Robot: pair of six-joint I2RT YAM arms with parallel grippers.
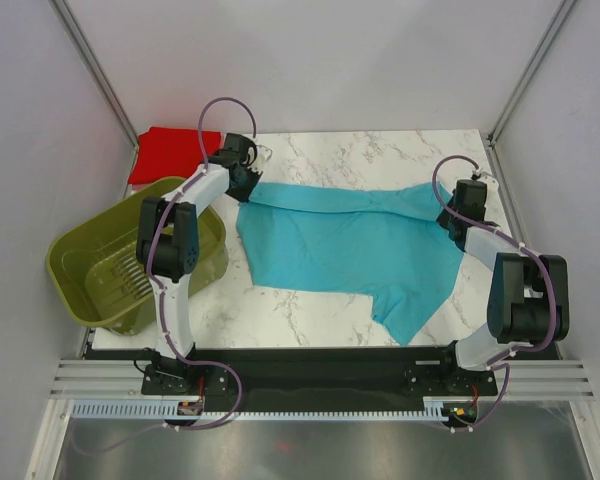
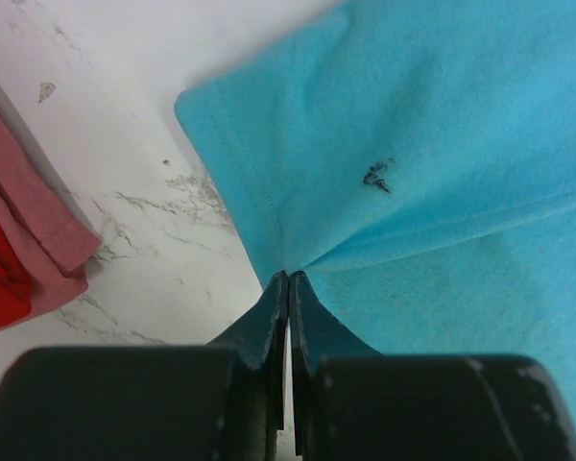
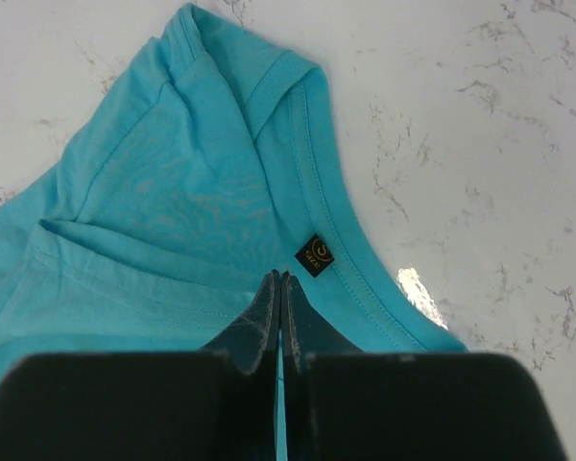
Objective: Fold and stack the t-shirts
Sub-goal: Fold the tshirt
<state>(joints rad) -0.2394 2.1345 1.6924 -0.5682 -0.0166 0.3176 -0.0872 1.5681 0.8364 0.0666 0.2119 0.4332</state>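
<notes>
Turquoise shirt (image 1: 350, 245) pinched at both far ends.
Left gripper (image 2: 288, 280) is clamped on its far-left corner, right gripper (image 3: 280, 279) on cloth beside the neckband at far right.

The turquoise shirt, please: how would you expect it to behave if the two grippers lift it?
Probably floppy: the turquoise shirt puckers into creases where the left gripper pinches it. It would likely sag between that and the right gripper, as only two edge points are held. It looks thin and light, so it may slide easily over the smooth table.
</notes>
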